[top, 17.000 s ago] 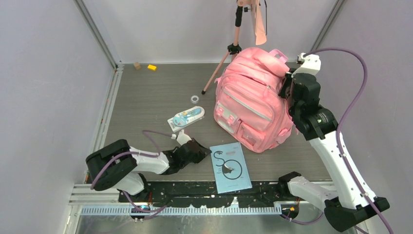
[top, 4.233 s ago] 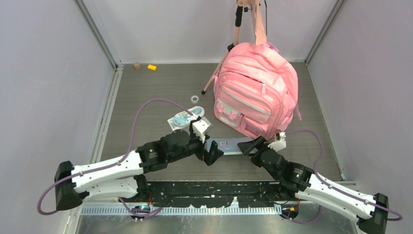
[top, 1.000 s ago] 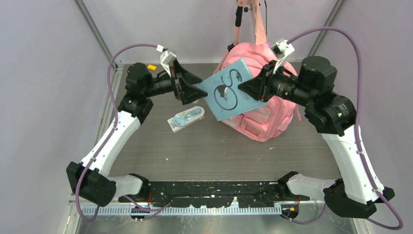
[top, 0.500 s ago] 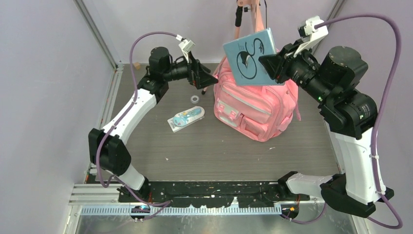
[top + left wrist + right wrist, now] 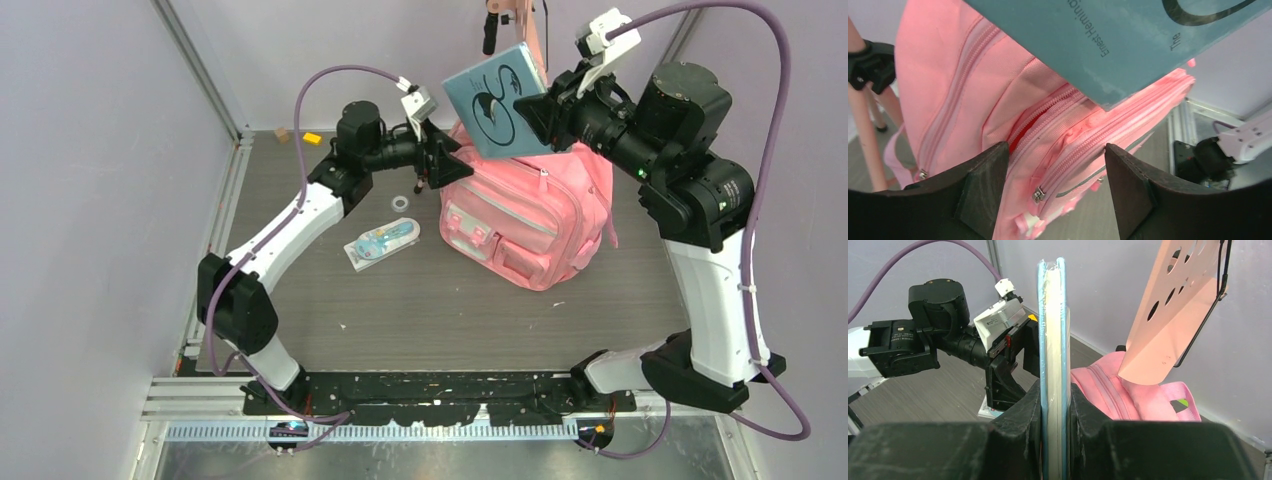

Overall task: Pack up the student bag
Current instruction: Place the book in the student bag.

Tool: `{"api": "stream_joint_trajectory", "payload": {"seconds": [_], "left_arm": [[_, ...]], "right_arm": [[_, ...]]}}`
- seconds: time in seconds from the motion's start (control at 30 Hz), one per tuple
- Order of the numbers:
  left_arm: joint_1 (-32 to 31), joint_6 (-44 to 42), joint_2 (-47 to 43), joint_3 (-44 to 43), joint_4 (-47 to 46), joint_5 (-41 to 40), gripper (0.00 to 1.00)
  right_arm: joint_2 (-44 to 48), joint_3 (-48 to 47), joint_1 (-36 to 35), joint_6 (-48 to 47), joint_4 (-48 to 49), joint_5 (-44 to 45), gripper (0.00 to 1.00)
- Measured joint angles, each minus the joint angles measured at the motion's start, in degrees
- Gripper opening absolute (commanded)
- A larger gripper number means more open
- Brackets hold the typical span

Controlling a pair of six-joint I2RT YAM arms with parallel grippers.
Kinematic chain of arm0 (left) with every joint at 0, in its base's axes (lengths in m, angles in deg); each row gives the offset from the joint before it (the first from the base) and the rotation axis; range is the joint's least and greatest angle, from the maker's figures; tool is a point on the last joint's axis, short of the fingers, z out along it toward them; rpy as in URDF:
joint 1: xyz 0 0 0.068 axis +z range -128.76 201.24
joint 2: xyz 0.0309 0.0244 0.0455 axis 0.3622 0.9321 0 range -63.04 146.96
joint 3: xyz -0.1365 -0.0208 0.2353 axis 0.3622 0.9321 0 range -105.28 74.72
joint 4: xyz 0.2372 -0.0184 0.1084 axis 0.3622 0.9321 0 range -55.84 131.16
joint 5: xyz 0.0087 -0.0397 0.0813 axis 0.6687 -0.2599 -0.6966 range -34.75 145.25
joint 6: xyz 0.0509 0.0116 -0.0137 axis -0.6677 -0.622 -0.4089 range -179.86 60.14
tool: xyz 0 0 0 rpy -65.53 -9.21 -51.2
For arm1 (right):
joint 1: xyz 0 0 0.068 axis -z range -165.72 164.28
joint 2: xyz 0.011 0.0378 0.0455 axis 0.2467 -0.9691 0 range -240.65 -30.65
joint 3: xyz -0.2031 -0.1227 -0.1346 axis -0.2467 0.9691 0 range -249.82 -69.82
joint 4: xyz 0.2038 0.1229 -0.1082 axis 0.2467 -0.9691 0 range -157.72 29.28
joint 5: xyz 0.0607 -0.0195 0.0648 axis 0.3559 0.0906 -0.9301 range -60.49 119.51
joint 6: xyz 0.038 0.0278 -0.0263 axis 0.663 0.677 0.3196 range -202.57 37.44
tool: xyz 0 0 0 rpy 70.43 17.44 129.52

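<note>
Right hand (image 5: 1054,405) clamped on a blue book (image 5: 497,99), holding it edge-up above the student bag (image 5: 525,215). Bag stands upright at back right of the tabletop (image 5: 450,320), top zip partly open. Left hand (image 5: 1055,187) apart at the bag's top, gripping nothing.

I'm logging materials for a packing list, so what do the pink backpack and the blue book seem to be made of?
The student bag looks like soft woven fabric, matte: stitched seams, zip tapes and puckered folds show in the left wrist view. The blue book looks like a hardcover: smooth printed board cover, slightly glossy, with cream paper page edges visible between the right hand's fingers.
</note>
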Motion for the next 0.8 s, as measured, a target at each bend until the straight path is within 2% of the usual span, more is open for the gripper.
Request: {"api": "stream_joint_trajectory", "payload": {"seconds": [0.2, 0.6, 0.8], "left_arm": [[-2.2, -6.1, 0.0, 0.0, 0.0, -5.3, 0.67], [-3.5, -10.2, -1.0, 1.5, -0.9, -9.9, 0.29], [-3.5, -10.6, -2.6, 3.7, -2.3, -10.8, 0.17]], "right_arm": [[-0.2, -1.9, 0.3, -2.3, -1.1, -0.5, 0.00], [-0.6, -4.9, 0.8, -3.7, -1.2, -0.7, 0.00], [0.6, -1.1, 1.1, -5.1, -1.5, -0.2, 0.00]]}}
